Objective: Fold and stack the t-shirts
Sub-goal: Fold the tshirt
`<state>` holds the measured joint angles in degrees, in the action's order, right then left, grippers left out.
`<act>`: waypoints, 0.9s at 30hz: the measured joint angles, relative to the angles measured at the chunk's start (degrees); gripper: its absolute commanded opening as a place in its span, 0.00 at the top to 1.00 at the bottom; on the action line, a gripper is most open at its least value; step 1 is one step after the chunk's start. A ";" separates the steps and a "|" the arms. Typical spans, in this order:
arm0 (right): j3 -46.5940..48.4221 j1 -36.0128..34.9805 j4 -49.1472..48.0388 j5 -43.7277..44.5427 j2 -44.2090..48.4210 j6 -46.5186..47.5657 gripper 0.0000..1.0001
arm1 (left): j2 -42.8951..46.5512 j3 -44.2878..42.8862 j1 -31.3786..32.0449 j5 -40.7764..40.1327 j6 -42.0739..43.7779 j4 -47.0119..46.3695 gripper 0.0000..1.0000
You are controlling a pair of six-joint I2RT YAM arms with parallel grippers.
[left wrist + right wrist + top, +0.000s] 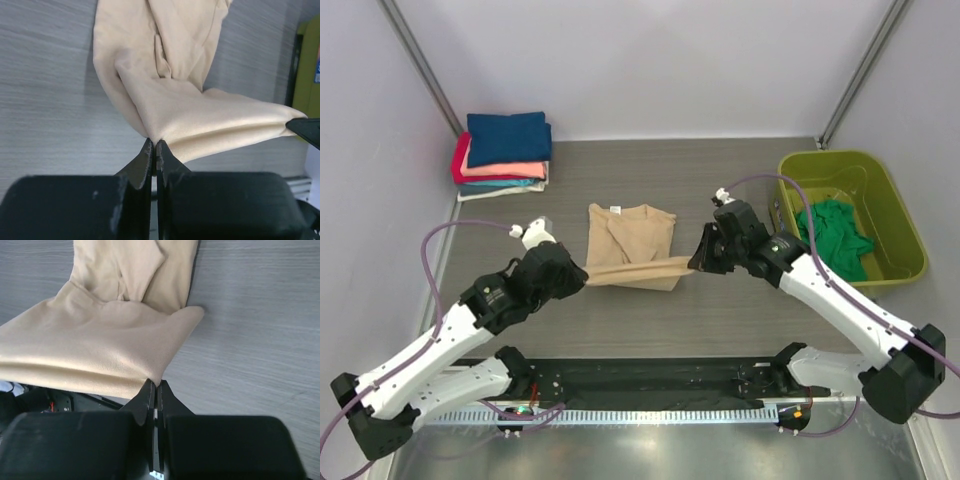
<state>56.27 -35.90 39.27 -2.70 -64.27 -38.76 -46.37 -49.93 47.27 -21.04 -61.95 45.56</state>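
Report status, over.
Left gripper, right gripper shut on tan t-shirt, near edge lifted. Folded stack far left; green t-shirt in tub. Nothing blocking.

No legible text, brand, number or sign appears in any view. Two label carriers are visible, and both are unreadable:

- **Neck tag:** a small white neck tag (616, 209) sits at the far edge of the tan t-shirt (632, 235). It is too small to resolve.
- **Sticker:** a blue-and-white sticker (317, 62) sits against the lime-green tub (307, 110), at the right edge of the left wrist view. The frame cuts it off and its print is blurred.
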 measured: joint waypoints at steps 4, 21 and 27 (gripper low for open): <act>3.08 2.56 -0.39 -0.15 -5.44 2.05 0.99 | -5.49 -3.04 -2.89 -1.01 2.86 -1.53 1.00; 28.09 14.03 -3.52 -7.91 -35.39 8.28 0.64 | -44.06 -26.77 -29.94 17.66 13.18 -11.91 0.92; 48.13 17.59 -2.38 -5.79 -56.65 11.28 0.09 | -74.27 -54.21 -34.99 23.30 18.10 -11.28 0.35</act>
<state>104.40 -18.31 36.88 -8.49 -120.92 -27.49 -120.64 -104.14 12.27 2.26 -43.86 34.28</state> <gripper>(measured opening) 0.894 0.621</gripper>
